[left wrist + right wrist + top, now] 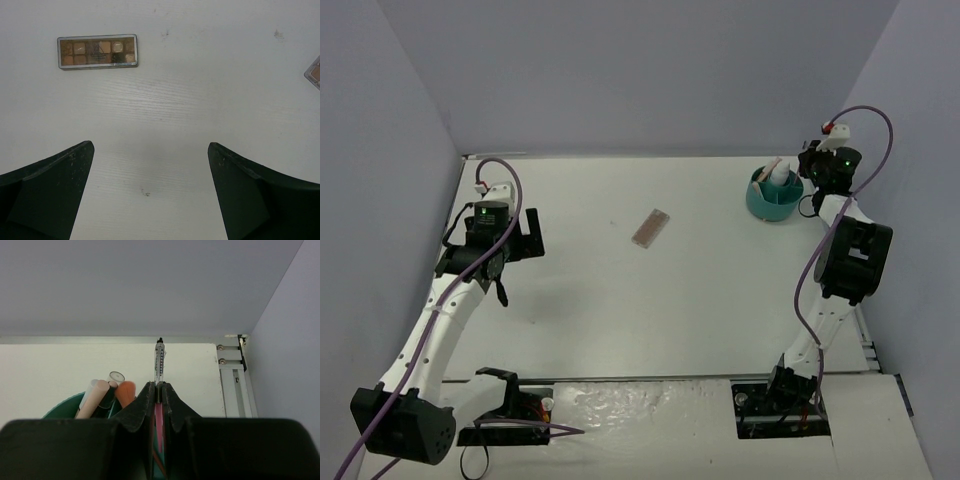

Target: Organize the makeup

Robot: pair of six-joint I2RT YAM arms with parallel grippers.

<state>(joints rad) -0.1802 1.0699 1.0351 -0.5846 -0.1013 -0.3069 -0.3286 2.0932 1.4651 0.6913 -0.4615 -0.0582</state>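
One flat brown-pink palette (651, 227) lies mid-table. In the left wrist view a palette (97, 51) lies ahead to the left, and the corner of another palette (314, 74) shows at the right edge. My left gripper (150, 145) (515, 242) hangs open over bare table, nothing between its fingers. At the far right my right gripper (159, 385) (808, 165) is shut on a thin pink stick (159, 360), whose clear tip pokes out past the fingertips. It is held beside and above the teal tub (760, 208), where several makeup sticks (102, 395) stand.
The teal tub's rim (62, 407) shows at the lower left of the right wrist view. A metal rail (235, 385) runs along the table's right edge by the side wall. Grey walls close in the back and both sides.
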